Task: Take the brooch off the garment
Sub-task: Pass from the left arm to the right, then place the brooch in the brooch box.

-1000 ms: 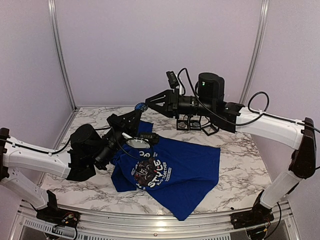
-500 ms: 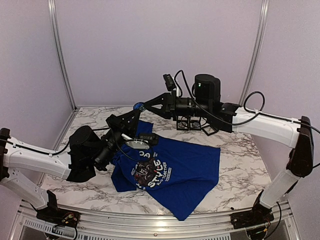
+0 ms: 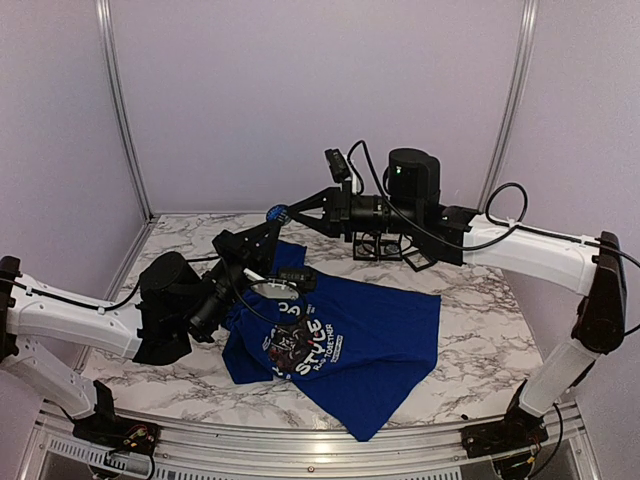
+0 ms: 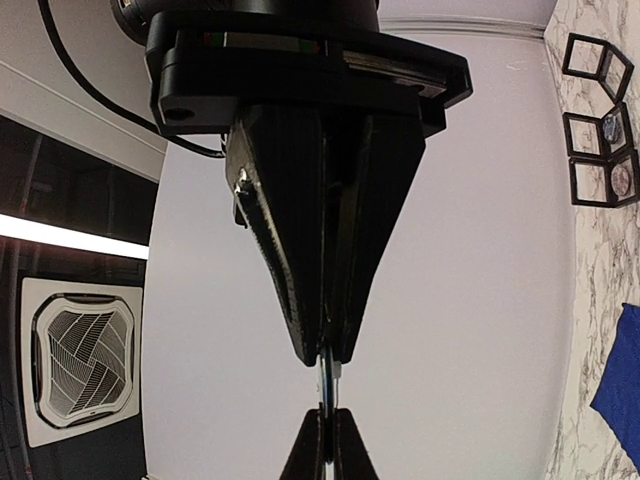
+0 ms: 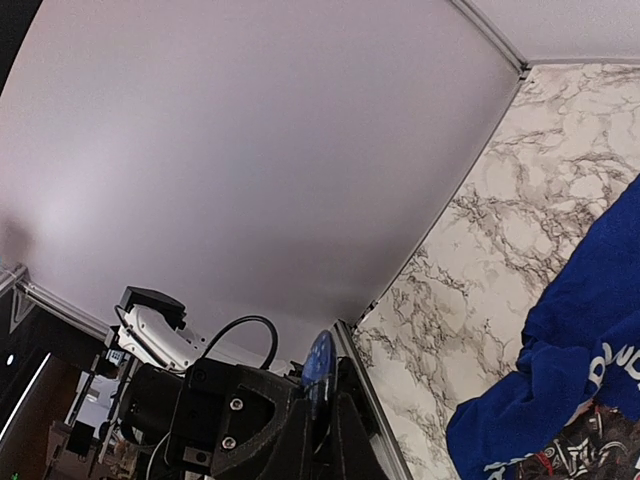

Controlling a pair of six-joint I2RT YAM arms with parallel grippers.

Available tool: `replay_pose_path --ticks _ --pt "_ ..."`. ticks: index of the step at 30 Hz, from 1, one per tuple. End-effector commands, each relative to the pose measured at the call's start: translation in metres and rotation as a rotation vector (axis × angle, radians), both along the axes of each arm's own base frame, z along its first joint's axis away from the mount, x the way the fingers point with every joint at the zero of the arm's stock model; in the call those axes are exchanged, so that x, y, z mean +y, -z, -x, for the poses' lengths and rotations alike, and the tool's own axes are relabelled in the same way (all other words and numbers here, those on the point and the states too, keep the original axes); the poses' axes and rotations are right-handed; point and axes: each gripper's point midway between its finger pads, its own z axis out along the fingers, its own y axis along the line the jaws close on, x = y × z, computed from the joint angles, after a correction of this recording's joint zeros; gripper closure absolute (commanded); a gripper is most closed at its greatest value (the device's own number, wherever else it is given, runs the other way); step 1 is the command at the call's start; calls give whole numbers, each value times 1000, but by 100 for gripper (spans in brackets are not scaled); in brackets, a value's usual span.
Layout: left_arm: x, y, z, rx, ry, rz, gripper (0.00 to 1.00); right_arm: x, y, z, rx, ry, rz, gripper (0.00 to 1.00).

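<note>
The brooch (image 3: 279, 213), a small round blue disc, is held in the air above the back left of the table, clear of the garment. My left gripper (image 3: 272, 223) is shut on it from below left. My right gripper (image 3: 290, 210) is shut on it from the right. In the left wrist view the brooch (image 4: 328, 385) shows edge-on between my own jaws (image 4: 327, 425) and the right gripper's tips above. In the right wrist view the brooch (image 5: 320, 362) sticks up from my right gripper (image 5: 328, 410). The garment (image 3: 350, 335), a royal-blue T-shirt with a panda print, lies crumpled on the table.
Several small black-framed display boxes (image 3: 385, 245) stand at the back of the marble table (image 3: 480, 330), also in the left wrist view (image 4: 600, 110). Pale walls with metal corner posts close in the left, back and right. The left arm's body (image 3: 170, 305) hangs over the shirt's left edge.
My right gripper has moved a little left and slightly down, onto the brooch that my left gripper holds. The left arm and the shirt have barely moved.
</note>
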Motion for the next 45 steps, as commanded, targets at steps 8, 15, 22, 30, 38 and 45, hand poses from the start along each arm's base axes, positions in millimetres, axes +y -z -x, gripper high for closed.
replay_pose_path --ticks 8,15,22,30,38,45 --pt "-3 12 -1 33 -3 1 86 2 -11 -2 -13 -13 -34 100" --pt "1 5 -1 44 1 48 58 0 -12 -9 -18 26 -41 100" --pt "12 -4 -2 87 -33 181 29 -6 -9 -23 -19 78 -43 100" --pt "24 -23 2 359 4 504 15 -23 8 -48 16 151 -38 100" --pt "41 -34 4 563 60 818 1 -61 44 -84 47 292 10 100" --pt "46 -32 2 730 128 1020 1 -104 83 -117 57 449 50 100"
